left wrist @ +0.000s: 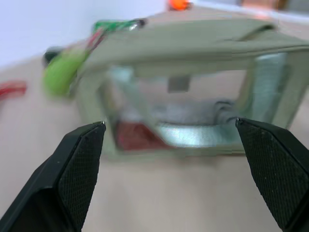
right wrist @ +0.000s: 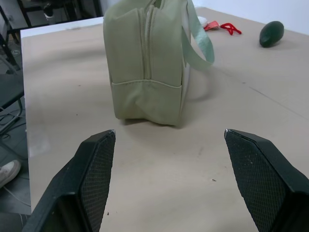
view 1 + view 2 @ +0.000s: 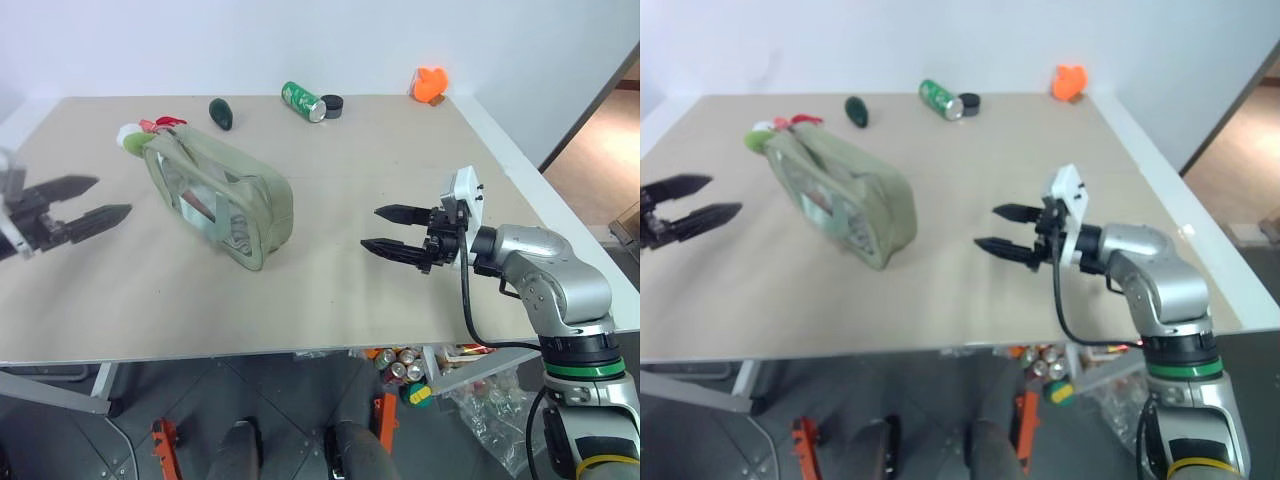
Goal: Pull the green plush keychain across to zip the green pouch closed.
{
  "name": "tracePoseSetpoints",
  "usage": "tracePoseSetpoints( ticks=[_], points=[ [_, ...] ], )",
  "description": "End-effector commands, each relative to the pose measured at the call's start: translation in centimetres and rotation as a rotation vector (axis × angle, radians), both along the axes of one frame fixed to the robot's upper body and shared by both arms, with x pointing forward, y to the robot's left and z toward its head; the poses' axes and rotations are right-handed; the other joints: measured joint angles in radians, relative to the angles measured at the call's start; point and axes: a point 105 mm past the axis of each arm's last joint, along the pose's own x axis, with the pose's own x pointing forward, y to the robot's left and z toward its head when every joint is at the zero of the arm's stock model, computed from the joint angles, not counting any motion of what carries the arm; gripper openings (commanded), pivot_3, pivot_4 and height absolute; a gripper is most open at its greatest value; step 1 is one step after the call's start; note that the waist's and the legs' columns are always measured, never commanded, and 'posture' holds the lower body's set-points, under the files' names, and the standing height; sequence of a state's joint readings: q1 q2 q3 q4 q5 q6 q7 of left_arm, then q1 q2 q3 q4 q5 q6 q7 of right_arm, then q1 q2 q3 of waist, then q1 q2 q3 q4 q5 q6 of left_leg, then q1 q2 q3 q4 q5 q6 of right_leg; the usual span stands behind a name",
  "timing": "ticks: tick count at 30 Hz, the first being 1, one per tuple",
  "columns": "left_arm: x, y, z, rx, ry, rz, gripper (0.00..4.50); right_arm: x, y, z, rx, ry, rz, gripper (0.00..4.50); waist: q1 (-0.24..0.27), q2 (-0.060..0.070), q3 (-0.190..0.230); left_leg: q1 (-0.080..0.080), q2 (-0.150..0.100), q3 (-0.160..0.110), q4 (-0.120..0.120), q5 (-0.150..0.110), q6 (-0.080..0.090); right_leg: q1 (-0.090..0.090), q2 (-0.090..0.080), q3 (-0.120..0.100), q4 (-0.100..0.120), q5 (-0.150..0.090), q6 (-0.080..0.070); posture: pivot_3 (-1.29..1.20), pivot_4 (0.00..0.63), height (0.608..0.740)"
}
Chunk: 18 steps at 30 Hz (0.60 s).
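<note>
From the head views, the green pouch (image 3: 220, 195) stands on the table (image 3: 330, 290) between the two arms, with the green plush keychain (image 3: 133, 143) at its far left end. The left gripper (image 3: 92, 212) and right gripper (image 3: 392, 230) hover clear of it, fingers spread. The left wrist view faces the pouch's clear panel and keychain (image 1: 62, 72). The right wrist view faces the pouch's zippered end (image 2: 145, 63).

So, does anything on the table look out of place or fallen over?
Yes: the green drink can lies on its side near the far edge, beside a small black round object. The green pouch stands upright but diagonal to the table edges. Nothing looks spilled or damaged.
</note>
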<state>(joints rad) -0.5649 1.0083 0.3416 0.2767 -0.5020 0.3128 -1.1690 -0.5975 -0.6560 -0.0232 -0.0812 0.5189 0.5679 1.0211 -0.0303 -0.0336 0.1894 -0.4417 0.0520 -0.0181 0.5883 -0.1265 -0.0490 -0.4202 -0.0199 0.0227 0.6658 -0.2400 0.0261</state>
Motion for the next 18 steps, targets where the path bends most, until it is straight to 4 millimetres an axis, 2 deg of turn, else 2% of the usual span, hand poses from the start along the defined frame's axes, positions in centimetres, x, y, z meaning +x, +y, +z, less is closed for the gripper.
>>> tracePoseSetpoints(
  ticks=[1, 7, 14, 18],
  points=[
    [0.1, -1.0, 1.7, 0.241, -0.082, -0.060, 4.47, -0.1, 0.1, 1.2, -0.001, -0.052, 0.008, 3.72, 0.002, 0.000, 0.000, 0.000, 0.000, 0.000, 0.000, 0.000, 0.000, 0.000, 0.000, 0.000, 0.000, 0.000, 0.000, 0.00, 0.150, 0.740],
    [1.9, -2.0, 1.4, 0.471, -0.086, -0.157, 4.47, -1.0, 0.7, 1.3, 0.003, -0.059, 0.030, 3.72, 0.003, 0.001, 0.000, 0.000, 0.000, 0.001, 0.000, 0.000, 0.000, -0.001, 0.002, 0.003, 0.001, 0.000, 0.001, 0.00, 0.150, 0.740],
    [4.6, -3.3, 1.2, 0.591, -0.103, -0.212, 4.47, -2.4, 1.6, 5.7, 0.149, -0.128, 0.066, 3.72, 0.006, 0.001, 0.000, -0.002, 0.001, 0.000, 0.004, 0.000, 0.000, -0.001, 0.005, 0.005, 0.002, 0.001, 0.003, 0.00, 0.150, 0.740],
    [5.5, -4.8, 1.1, 0.600, -0.113, -0.256, 4.47, -3.6, 1.8, 6.9, 0.206, -0.132, 0.106, 3.72, 0.007, 0.000, 0.000, -0.004, 0.001, 0.000, 0.006, 0.000, 0.000, -0.001, 0.004, 0.006, 0.002, 0.002, 0.004, 0.00, 0.150, 0.740]
  ],
)
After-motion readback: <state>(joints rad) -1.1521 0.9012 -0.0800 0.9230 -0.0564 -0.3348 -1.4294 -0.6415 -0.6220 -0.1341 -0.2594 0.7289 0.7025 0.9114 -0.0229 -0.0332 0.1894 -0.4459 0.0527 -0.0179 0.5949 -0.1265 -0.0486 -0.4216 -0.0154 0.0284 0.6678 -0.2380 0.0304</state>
